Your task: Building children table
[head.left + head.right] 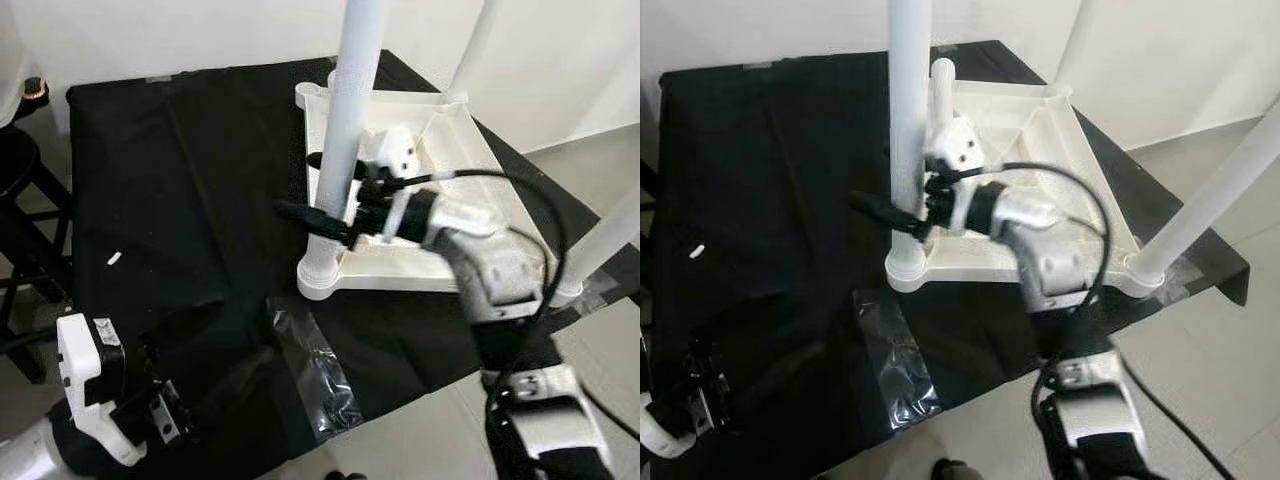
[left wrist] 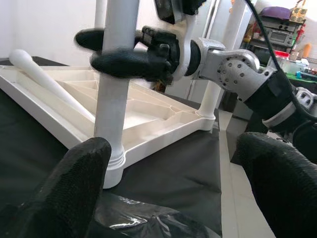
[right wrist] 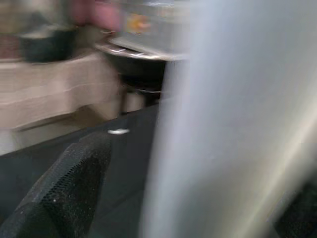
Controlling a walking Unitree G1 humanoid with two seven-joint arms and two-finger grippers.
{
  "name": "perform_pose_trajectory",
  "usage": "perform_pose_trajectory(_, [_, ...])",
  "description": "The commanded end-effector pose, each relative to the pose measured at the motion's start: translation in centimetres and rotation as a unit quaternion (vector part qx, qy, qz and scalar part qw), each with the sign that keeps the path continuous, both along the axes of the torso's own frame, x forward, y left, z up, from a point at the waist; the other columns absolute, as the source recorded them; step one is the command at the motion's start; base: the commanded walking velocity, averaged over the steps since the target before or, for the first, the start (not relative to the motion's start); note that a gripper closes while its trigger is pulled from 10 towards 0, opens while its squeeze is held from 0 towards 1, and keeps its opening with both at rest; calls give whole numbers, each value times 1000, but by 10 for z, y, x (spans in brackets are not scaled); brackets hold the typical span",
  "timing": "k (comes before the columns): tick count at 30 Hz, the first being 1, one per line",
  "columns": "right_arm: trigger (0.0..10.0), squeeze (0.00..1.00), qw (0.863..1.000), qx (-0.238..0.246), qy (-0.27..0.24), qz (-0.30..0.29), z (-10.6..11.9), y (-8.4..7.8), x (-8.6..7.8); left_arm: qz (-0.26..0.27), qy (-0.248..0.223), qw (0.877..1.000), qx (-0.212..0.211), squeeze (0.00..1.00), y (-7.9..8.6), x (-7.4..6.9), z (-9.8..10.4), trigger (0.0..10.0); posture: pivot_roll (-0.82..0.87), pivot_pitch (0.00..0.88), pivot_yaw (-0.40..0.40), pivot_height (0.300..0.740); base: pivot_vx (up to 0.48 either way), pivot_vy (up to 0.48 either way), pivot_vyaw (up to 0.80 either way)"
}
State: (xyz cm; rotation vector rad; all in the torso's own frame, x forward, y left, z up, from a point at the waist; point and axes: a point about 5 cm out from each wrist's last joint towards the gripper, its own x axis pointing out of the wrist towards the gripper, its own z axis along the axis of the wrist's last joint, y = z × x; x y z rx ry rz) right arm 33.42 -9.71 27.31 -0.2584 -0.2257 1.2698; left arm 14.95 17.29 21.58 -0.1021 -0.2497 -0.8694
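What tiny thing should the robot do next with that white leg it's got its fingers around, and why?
Probably twist the near leg further into its corner socket. The right gripper has its fingers open around that upright leg, whose threaded base shows just above the upturned tabletop, so it may not be fully seated. The left gripper waits open nearby.

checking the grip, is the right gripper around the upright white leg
Yes, the right gripper has its black fingers on both sides of the white leg.

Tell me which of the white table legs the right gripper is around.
The near-left corner leg: the right gripper has its black fingers either side of it. The other upright legs stand untouched.
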Motion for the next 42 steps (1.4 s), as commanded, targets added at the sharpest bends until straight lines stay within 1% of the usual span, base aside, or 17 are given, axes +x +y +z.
perform_pose_trajectory(1, [10000, 0, 999, -15, 4, 35, 0, -2, -1, -2, 2, 1000, 3, 0, -1, -3, 1, 10000, 181, 215, -103, 740, 0, 0, 0])
perform_pose_trajectory(3, [10000, 0, 996, -29, 18, 77, 4, -7, 5, 2, 7, 1000, 6, 0, 1, -7, 1, 10000, 193, 226, -104, 740, 0, 0, 0])
perform_pose_trajectory(8, [10000, 0, 994, -26, 24, 103, 11, -12, 13, 6, 11, 1000, 8, 0, 2, -11, 2, 10000, 202, 243, -109, 740, 0, 0, 0])
perform_pose_trajectory(9, [8549, 0, 992, -35, 28, 118, 13, -17, 16, 10, 14, 1000, 8, 0, 3, -12, 2, 10000, 204, 248, -109, 740, 0, 0, 0])
perform_pose_trajectory(12, [8549, 0, 992, -38, 27, 118, 13, -18, 17, 11, 15, 1000, 9, 0, 3, -13, 2, 10000, 204, 248, -109, 740, 0, 0, 0])
perform_pose_trajectory(13, [4431, 0, 991, -38, 27, 122, 14, -19, 18, 12, 16, 1000, 9, 0, 3, -14, 2, 10000, 205, 255, -108, 740, 0, 0, 0])
perform_pose_trajectory(14, [4431, 0, 991, -38, 27, 122, 14, -19, 18, 12, 16, 1000, 9, 0, 3, -14, 2, 10000, 205, 255, -108, 740, 0, 0, 0])
perform_pose_trajectory(15, [0, 0, 990, -41, 29, 128, 14, -20, 19, 12, 17, 1000, 9, 0, 3, -14, 2, 10000, 205, 256, -108, 740, 0, 0, 0])
perform_pose_trajectory(25, [0, 0, 988, -56, 25, 140, 14, -26, 24, 16, 21, 1000, 10, 0, 3, -18, 3, 10000, 199, 269, -113, 740, 0, 0, 0])
perform_pose_trajectory(28, [0, 0, 997, -48, -1, 65, 11, -23, 30, 16, 22, 1000, 9, 0, 3, -18, 3, 10000, 182, 266, -121, 740, 0, 0, 0])
perform_pose_trajectory(30, [0, 0, 999, -37, -13, -23, 2, -15, 34, 17, 22, 1000, 8, 0, 3, -18, 2, 10000, 170, 265, -123, 740, 0, 0, 0])
perform_pose_trajectory(31, [0, 0, 995, -35, -10, -91, -13, -3, 31, 17, 22, 1000, 8, 0, 4, -18, 2, 10000, 166, 267, -121, 740, 0, 0, 0])
perform_pose_trajectory(34, [0, 0, 988, -29, -3, -153, -27, 7, 24, 17, 23, 1000, 8, 0, 4, -17, 2, 10000, 165, 268, -120, 740, 0, 0, 0])
perform_pose_trajectory(36, [0, 0, 959, 14, 31, -280, -55, 30, 1, 14, 22, 1000, 6, 0, 3, -16, 2, 10000, 154, 264, -106, 740, 0, 0, 0])
perform_pose_trajectory(37, [0, 0, 959, 14, 31, -280, -55, 30, 1, 14, 22, 1000, 6, 0, 3, -16, 2, 10000, 154, 264, -106, 740, 0, 0, 0])
perform_pose_trajectory(38, [0, 0, 938, 52, 63, -336, -64, 47, -17, 8, 20, 1000, 3, 0, 2, -13, 1, 10000, 141, 251, -98, 740, 0, 0, 0])
perform_pose_trajectory(42, [0, 0, 943, 75, 68, -316, -57, 69, -15, 0, 16, 1000, 0, 0, -2, -9, 1, 10000, 140, 233, -103, 740, 0, 0, 0])
